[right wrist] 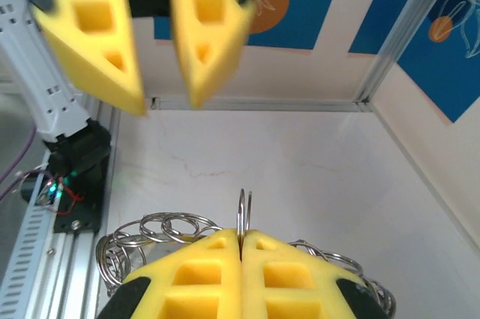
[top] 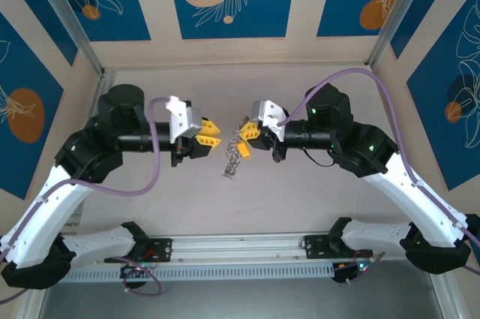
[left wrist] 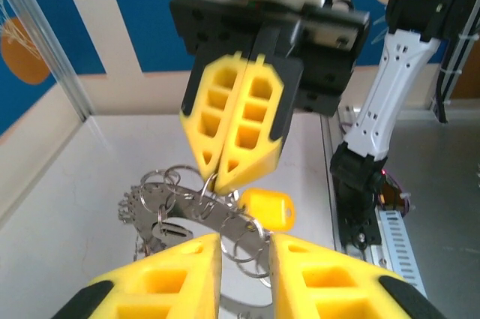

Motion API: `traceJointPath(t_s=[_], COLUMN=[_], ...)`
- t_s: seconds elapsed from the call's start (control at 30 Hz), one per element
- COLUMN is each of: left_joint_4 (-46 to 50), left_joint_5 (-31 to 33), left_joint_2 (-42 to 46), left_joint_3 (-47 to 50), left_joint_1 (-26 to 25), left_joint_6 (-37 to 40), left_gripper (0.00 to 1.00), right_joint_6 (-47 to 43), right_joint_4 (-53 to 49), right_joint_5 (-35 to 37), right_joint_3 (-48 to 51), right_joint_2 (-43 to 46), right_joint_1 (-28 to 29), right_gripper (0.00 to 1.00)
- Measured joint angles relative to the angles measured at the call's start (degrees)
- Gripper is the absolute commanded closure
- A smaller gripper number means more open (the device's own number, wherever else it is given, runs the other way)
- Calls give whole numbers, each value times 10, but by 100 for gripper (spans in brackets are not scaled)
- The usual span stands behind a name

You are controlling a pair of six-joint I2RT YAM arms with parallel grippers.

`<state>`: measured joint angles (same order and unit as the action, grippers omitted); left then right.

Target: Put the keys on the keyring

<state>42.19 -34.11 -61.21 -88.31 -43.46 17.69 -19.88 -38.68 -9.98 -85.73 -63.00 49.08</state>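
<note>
The keyring (top: 235,157) hangs above the white table between my two grippers, a silver-grey ring with many small loops (left wrist: 172,199). My right gripper (top: 241,133) is shut on one thin upright loop (right wrist: 243,210) of it; from the left wrist its closed yellow fingers (left wrist: 247,124) pinch the ring from above (left wrist: 217,180). A yellow tag (left wrist: 266,207) hangs on the ring just below those fingers. My left gripper (top: 216,133) faces it, open; ring loops (left wrist: 244,238) show through the gap between its fingers. Other keys are too small to make out.
An aluminium rail (top: 240,248) runs along the near table edge between the arm bases. The right arm's base (left wrist: 367,169) and the left arm's base (right wrist: 75,154) stand at the sides. Metal frame posts (right wrist: 405,30) and blue-patterned walls enclose the table.
</note>
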Motion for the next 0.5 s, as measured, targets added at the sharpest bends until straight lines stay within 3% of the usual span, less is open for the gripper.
traceJointPath(t_s=[0.5], left_joint_4=[29], left_joint_5=[23], left_joint_2=[-26], left_joint_3=[-7], left_joint_1=[-19], left_joint_6=[24], left_gripper=[77], right_joint_6=[-28], right_joint_4=[-137], right_joint_5=[-30], right_joint_3=[-134], right_joint_2=[-84], right_joint_1=[15], right_gripper=[100])
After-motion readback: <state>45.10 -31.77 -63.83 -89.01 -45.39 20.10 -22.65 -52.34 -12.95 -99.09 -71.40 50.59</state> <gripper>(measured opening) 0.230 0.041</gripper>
